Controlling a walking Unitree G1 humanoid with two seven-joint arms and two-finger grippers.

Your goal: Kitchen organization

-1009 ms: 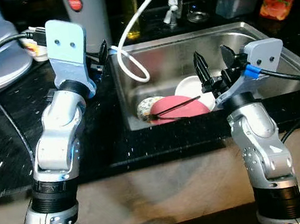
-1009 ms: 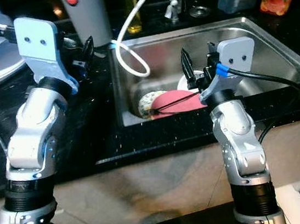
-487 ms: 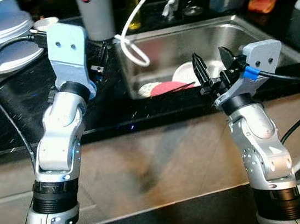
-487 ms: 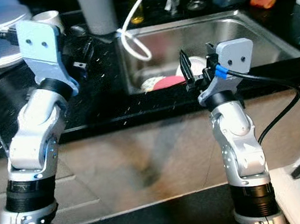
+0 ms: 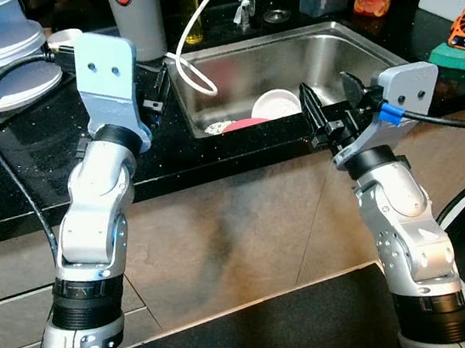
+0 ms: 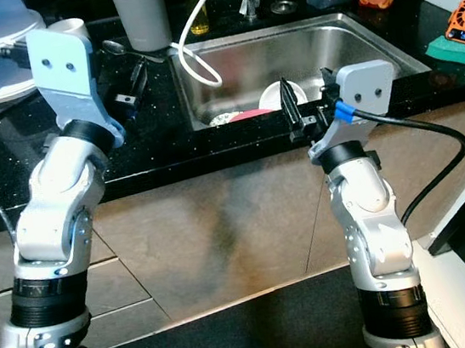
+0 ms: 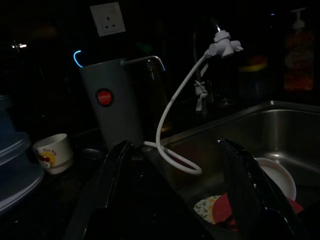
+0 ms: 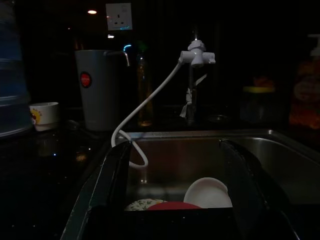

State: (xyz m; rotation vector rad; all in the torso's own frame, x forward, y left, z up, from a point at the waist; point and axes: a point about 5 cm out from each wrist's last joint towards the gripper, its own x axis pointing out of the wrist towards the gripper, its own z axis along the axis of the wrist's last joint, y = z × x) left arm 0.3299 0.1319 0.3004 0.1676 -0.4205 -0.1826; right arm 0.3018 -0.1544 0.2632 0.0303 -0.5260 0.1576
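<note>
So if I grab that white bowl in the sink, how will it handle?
The white bowl looks like glazed ceramic, so probably rigid, fairly heavy and breakable. It leans tilted against the red plate, so it may slide or clatter once nudged. In the steel sink it could be wet and slippery, though that cannot be seen. The right tool hangs open before the counter.
</note>
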